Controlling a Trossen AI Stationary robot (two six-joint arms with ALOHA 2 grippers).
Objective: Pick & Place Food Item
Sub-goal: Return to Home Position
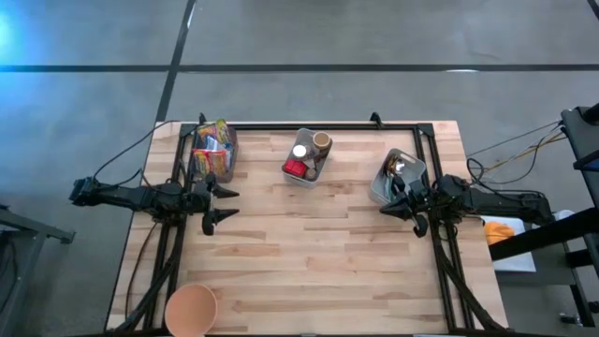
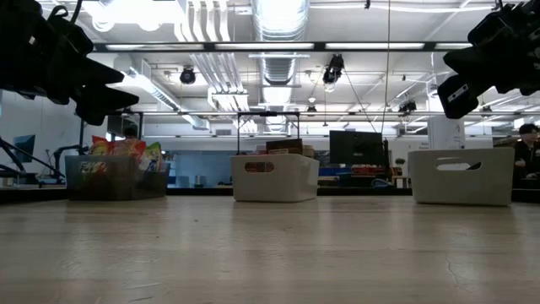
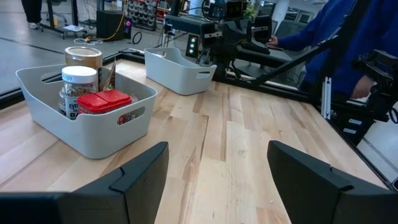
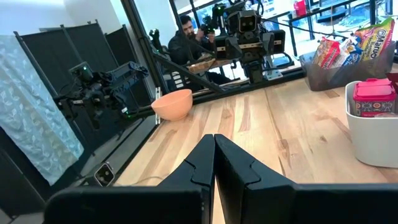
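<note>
- Nearest, at the table's (image 1: 309, 271) front edge on the left arm's side, a peach bowl (image 1: 192, 309) sits alone, well apart from both arms.
- Midway back, the left gripper (image 3: 217, 149) hangs over bare wood with its fingers spread wide and nothing between them.
- Opposite it, the right gripper (image 4: 214, 140) is clenched, its fingers pressed together on nothing. In the high view it is just beside the near side of the right gray bin (image 1: 413, 157).
- Farther back stand the three bins, with nothing loose on the table. The snack packets fill the dark bin (image 2: 110, 187) on the left. The red-lidded container (image 3: 104, 101) and two jars stand in the middle gray bin (image 3: 87, 134). The right gray bin holds dark and shiny items too small to name.
- Beyond the table, a person in blue (image 3: 323, 31) stands by the frame.
- Judgement: sorting looks done, and the step in hand is the retreat to rest.
- The next move calls for both arms to fold back and up, carrying nothing. The right arm should clear its bin's rim.
</note>
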